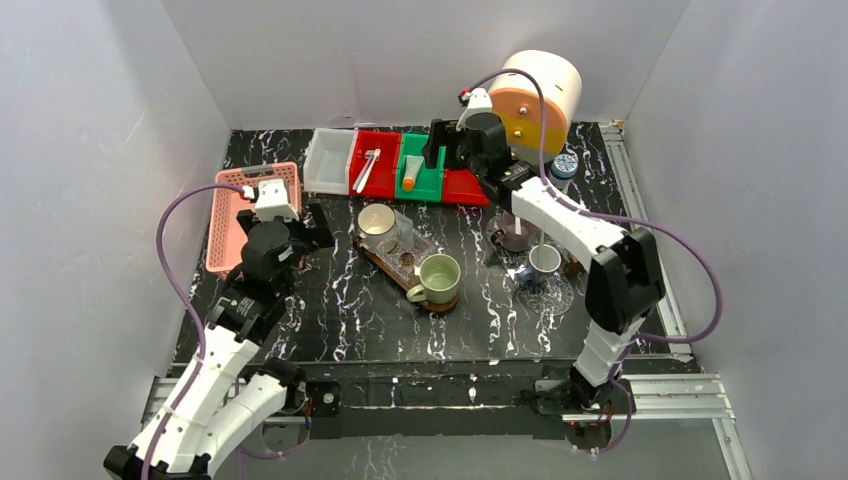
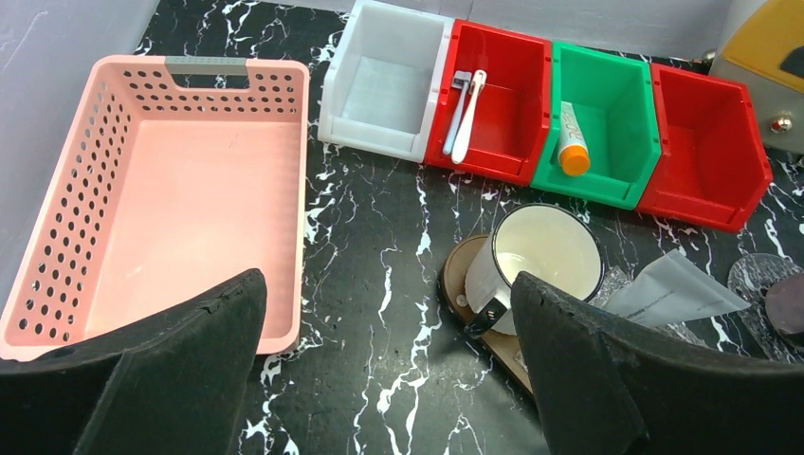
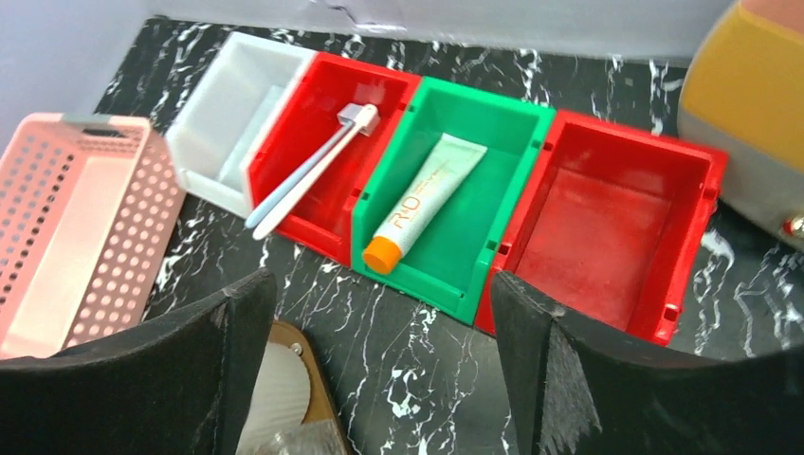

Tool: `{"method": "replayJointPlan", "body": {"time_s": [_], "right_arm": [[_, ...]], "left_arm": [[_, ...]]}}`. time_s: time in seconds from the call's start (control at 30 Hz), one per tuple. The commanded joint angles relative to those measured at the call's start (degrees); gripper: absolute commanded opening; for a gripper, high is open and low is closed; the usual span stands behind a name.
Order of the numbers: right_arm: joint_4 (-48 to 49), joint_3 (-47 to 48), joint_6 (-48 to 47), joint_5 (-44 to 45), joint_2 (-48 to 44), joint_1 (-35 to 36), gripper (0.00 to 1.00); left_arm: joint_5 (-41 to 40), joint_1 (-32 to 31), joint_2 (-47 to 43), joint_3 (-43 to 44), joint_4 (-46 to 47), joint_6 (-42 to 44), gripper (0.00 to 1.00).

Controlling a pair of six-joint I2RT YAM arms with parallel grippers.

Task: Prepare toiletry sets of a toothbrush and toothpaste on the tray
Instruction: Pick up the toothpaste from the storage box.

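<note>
Toothpaste (image 3: 422,204), a white tube with an orange cap, lies alone in the green bin (image 3: 517,199), cap toward the front. Pale lettering runs along its side (too blurred to read with any certainty). Two toothbrushes (image 3: 308,175) lie side by side in the red bin (image 3: 303,109) just left of it, heads toward the back. A white bin (image 3: 218,123) ends the row on the left and a second red bin (image 3: 607,218) ends it on the right. The right gripper (image 3: 379,280) hovers above the bins, fingers spread wide, holding nothing. The left gripper (image 2: 389,280) hangs beside the pink basket (image 2: 303,190), fingers likewise wide apart and empty.
</note>
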Motion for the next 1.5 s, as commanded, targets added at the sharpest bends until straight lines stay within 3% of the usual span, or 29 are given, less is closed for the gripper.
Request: {"method": "replayJointPlan", "body": {"time_s": [0.0, 0.47, 1.03, 1.47], "right_arm": [[2.2, 4.2, 8.7, -1.8, 5.0, -2.1, 0.87], [7.5, 11.9, 15.4, -3.5, 22.1, -3.2, 0.61], [1.9, 23.6, 13.7, -3.2, 36.5, -2.8, 0.55], [-7.5, 24.6, 7.1, 3.6, 36.8, -1.8, 0.56]], "left_arm": [[0.2, 0.2, 0.5, -0.1, 0.3, 0.3, 0.98], [2.2, 0.6, 2.7, -0.1, 0.6, 0.1, 0.98], [3.6, 0.6, 3.4, -0.2, 0.9, -0.2, 0.98], [3.7, 0.6, 4.1, -0.3, 1.0, -0.1, 0.98]]}}
